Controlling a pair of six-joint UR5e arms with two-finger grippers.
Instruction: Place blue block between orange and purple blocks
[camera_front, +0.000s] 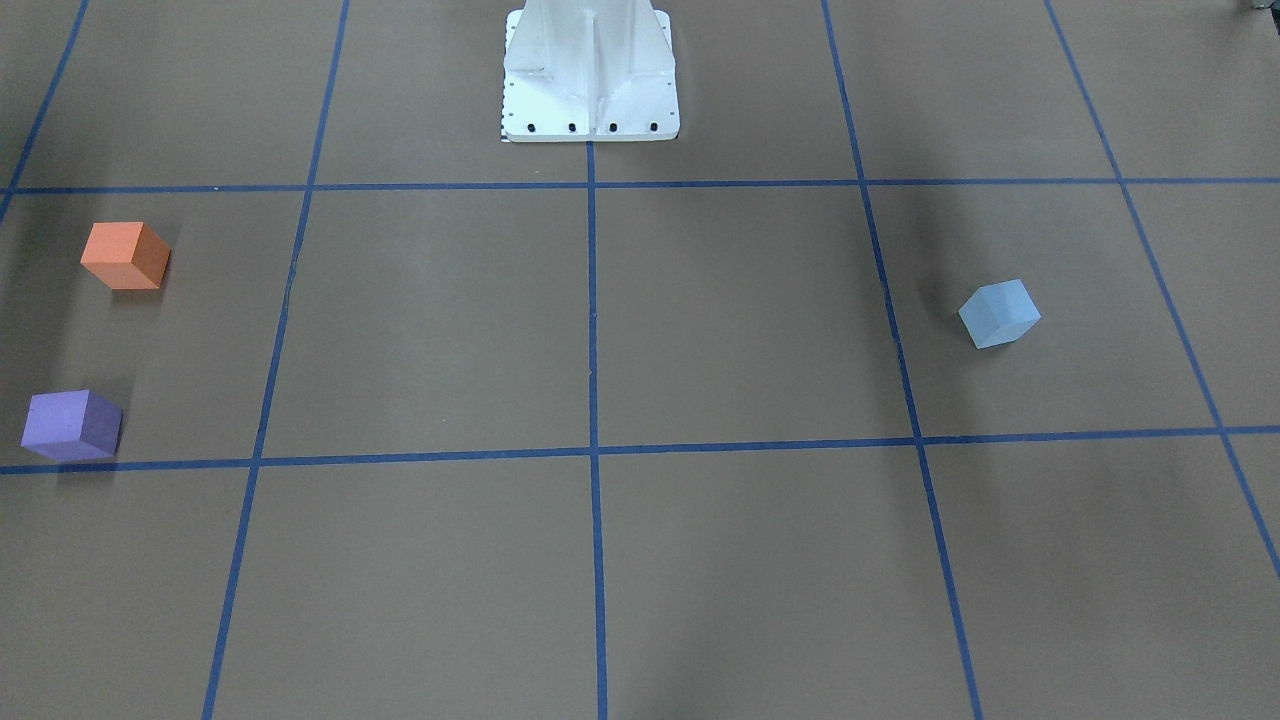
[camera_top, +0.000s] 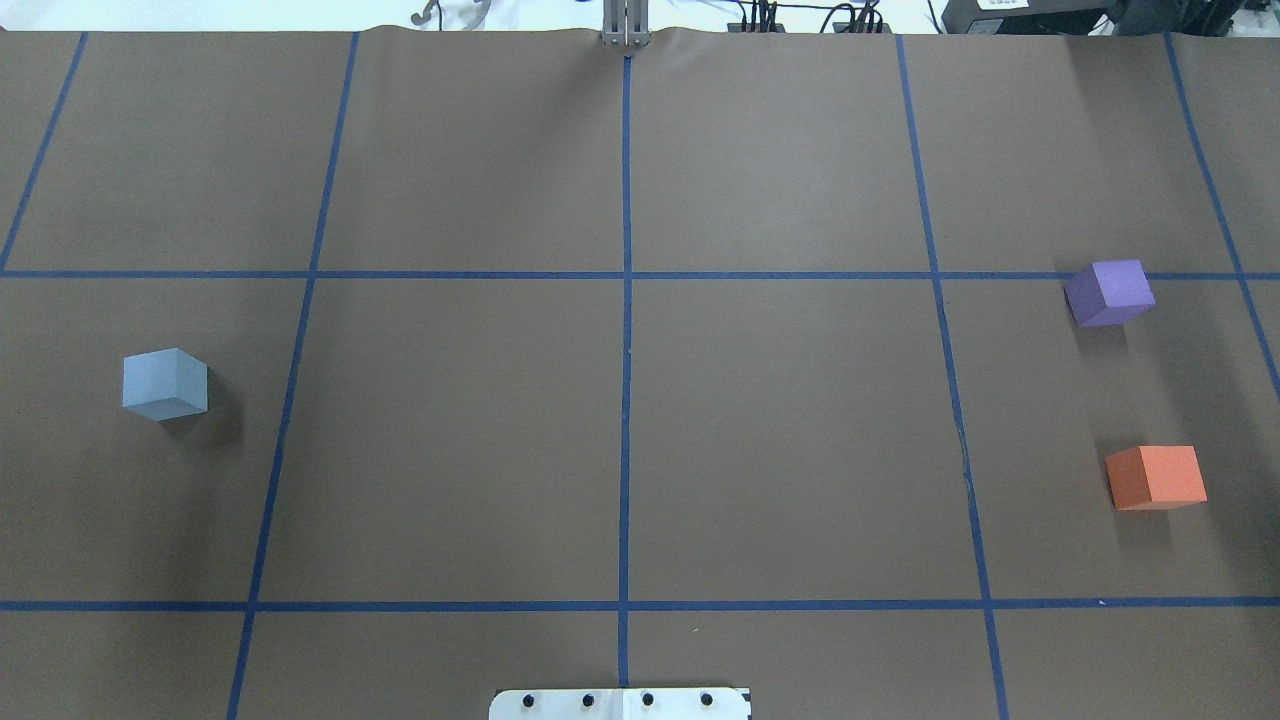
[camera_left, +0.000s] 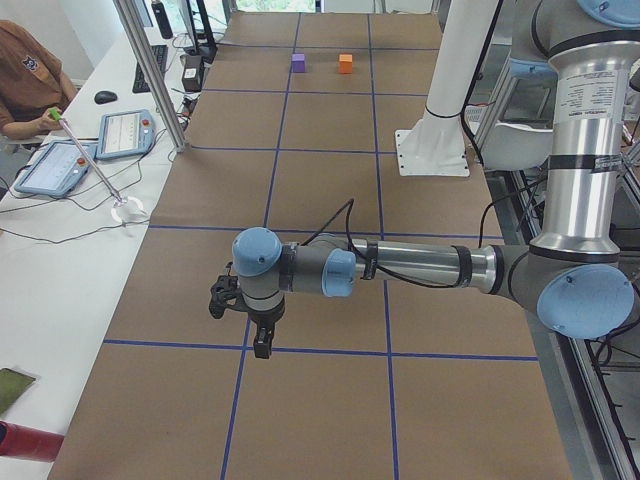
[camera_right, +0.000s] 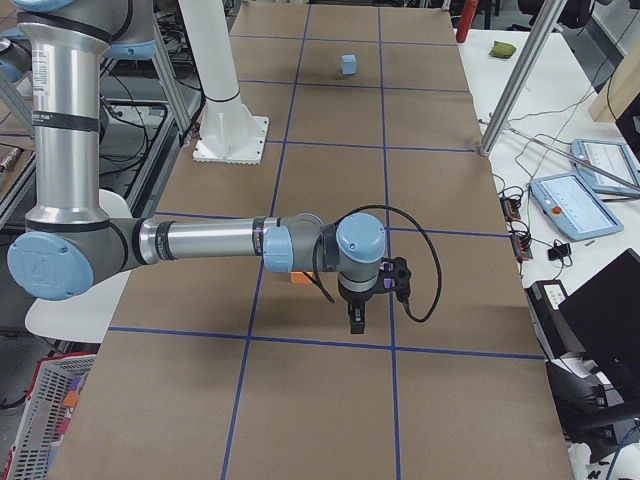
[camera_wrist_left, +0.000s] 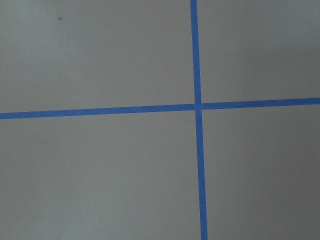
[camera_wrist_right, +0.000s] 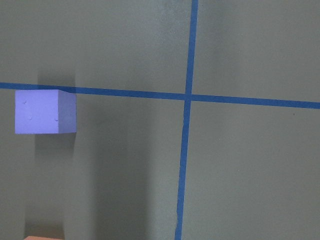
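Note:
The blue block (camera_front: 999, 313) sits alone on the brown table on my left side, also seen from overhead (camera_top: 165, 384) and far off in the exterior right view (camera_right: 348, 65). The orange block (camera_front: 125, 256) and the purple block (camera_front: 72, 425) sit on my right side with a gap between them (camera_top: 1156, 477) (camera_top: 1109, 292). The right wrist view shows the purple block (camera_wrist_right: 45, 111) and the orange block's top edge (camera_wrist_right: 42, 238). My left gripper (camera_left: 262, 350) and right gripper (camera_right: 356, 322) hang above the table, seen only in the side views; I cannot tell whether they are open or shut.
The white robot pedestal (camera_front: 590, 70) stands at the table's middle edge. Blue tape lines (camera_wrist_left: 198, 106) grid the table. A side desk with tablets (camera_left: 120, 135) and a person runs along the far side, with metal poles (camera_right: 520, 75) at its edge.

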